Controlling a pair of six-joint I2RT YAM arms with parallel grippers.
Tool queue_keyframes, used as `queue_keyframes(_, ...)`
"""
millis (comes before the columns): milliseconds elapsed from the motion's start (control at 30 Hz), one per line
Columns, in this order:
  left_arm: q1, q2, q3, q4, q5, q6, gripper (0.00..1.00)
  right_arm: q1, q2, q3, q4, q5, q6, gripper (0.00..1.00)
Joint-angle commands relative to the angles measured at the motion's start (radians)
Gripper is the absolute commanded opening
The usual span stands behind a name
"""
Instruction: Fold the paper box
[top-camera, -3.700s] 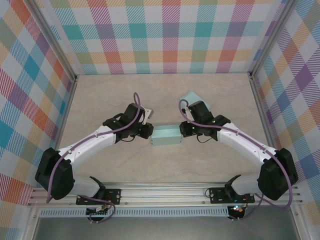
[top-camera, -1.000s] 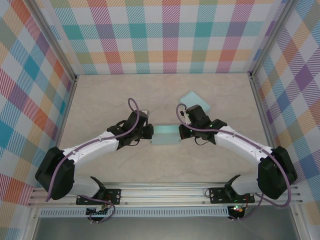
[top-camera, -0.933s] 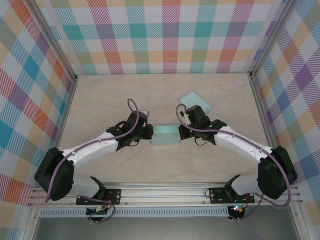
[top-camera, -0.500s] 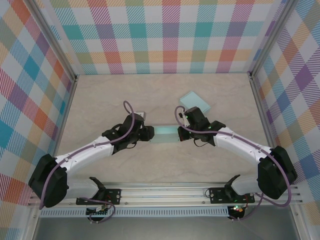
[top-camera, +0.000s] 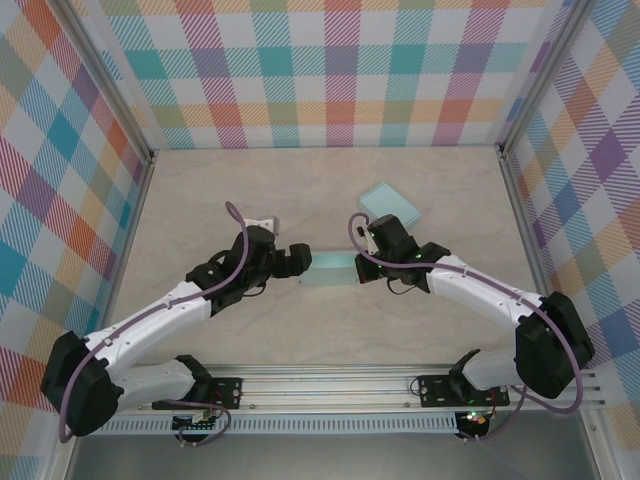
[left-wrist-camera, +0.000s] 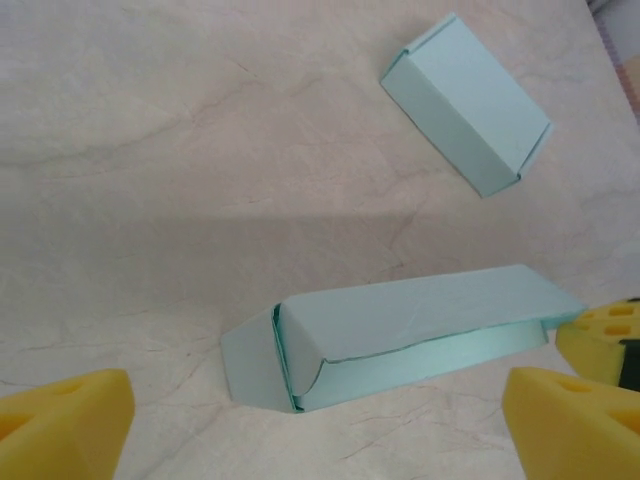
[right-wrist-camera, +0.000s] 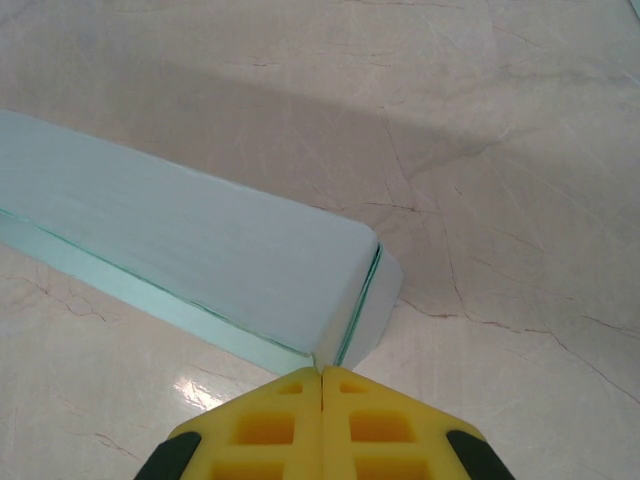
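Here my left hand (left-wrist-camera: 318, 400) stands wide open with nothing in it, its two yellow fingers (left-wrist-camera: 62, 420) spread far apart at the bottom corners of the left wrist view. The paper box (left-wrist-camera: 410, 335) is held above the surface (left-wrist-camera: 150, 150) just ahead of that hand, across the gap between the fingers and clear of both. It is a long, slim carton of pale mint green, sagging a little rather than standing square. The end nearest my left hand is unclosed. A flap (left-wrist-camera: 248, 365) sticks out in the air there, and the thin inner edges curve open beside it. My right hand (right-wrist-camera: 321, 385) is fully closed, its yellow pads pressed together on the thin wall of the box, and its tip rests right against the other end of the box (right-wrist-camera: 180, 250). At that end a rounded flap (right-wrist-camera: 378, 305) juts out above the surface, and darker green edges show where the layers meet. From above, the box (top-camera: 333, 268) sits between my two hands, the left hand (top-camera: 298, 262) just off one end and the right hand (top-camera: 362, 262) at the other. A second box (left-wrist-camera: 467, 103), shorter and the same mint colour, lies well beyond my left hand, ahead and to the right. From above, this second box (top-camera: 390, 203) is beyond my right hand, apart from everything else.
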Motion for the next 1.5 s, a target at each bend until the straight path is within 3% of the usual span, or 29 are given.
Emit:
queue_keyframes(0,-0.008,-0.043,-0.011,-0.026,-0.041,-0.026,1.00,0.011,0.022,-0.015,-0.052,0.006,-0.016,0.00)
queue_keyframes(200,-0.008,-0.065,0.005,-0.026,-0.076,-0.042,1.00,0.015,0.023,-0.015,-0.056,0.009,-0.017,0.00)
queue_keyframes(400,-0.006,-0.070,0.038,-0.098,-0.190,-0.117,1.00,0.016,0.019,-0.015,-0.059,0.012,-0.019,0.00)
queue_keyframes(867,0.000,-0.011,0.121,-0.060,-0.241,-0.048,1.00,0.019,0.018,-0.012,-0.064,0.016,-0.021,0.00)
queue_keyframes(1467,0.028,0.158,0.254,-0.056,-0.113,-0.040,1.00,0.024,0.021,-0.007,-0.065,0.022,-0.021,0.00)
